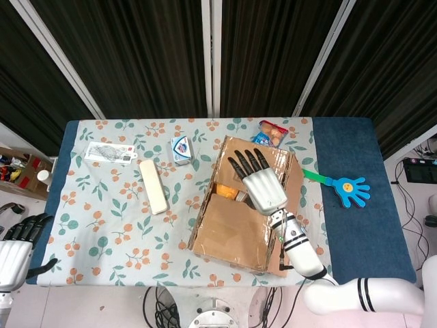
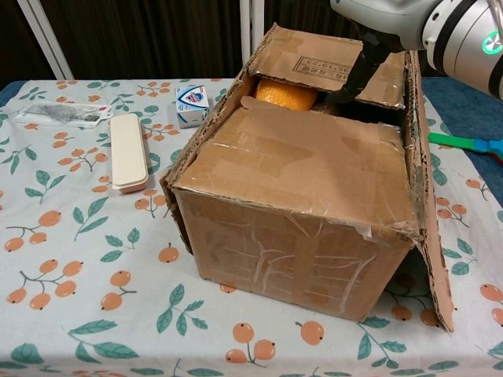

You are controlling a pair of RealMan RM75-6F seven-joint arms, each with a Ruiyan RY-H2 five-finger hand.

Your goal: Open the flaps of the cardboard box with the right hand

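The cardboard box stands in the middle of the table. Its near flap and far flap lie nearly flat, leaving a gap where an orange item shows. The right-side flap hangs open down the box's side. My right hand hovers over the far flap with its fingers spread and holds nothing. In the chest view, one dark finger reaches down to that flap's front edge. At the bottom left my left hand is off the table and holds nothing.
A cream case, a small blue-white carton and a plastic packet lie left of the box. A snack bag sits behind it. A blue hand-shaped clapper lies to the right.
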